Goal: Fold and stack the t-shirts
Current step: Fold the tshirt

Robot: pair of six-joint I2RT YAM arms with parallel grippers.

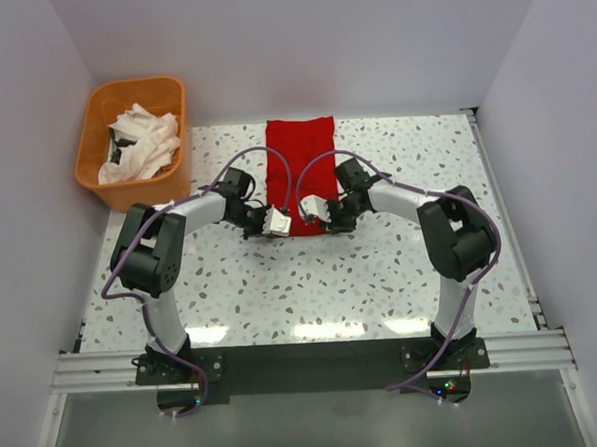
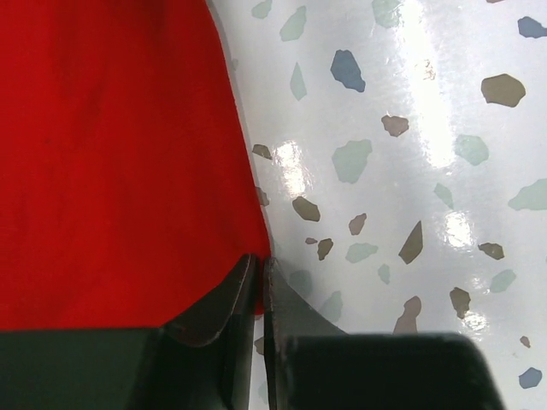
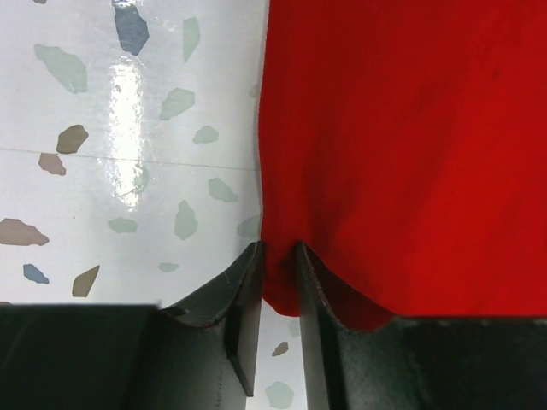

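The left gripper closes on one lower corner of the red t-shirt and the right gripper is still partly open at the other, but the left grabs only the tip, which could slip out.

The worktop is a glossy white slab speckled with grey, brown and blue flecks, much like terrazzo. Plain pale walls close it in on three sides: a back wall beyond the far edge, a left wall and a right wall. Bright patches of glare lie on the sheen near the near edge. A silver metal rail runs along that edge, and a thin metal strip lines the right edge.
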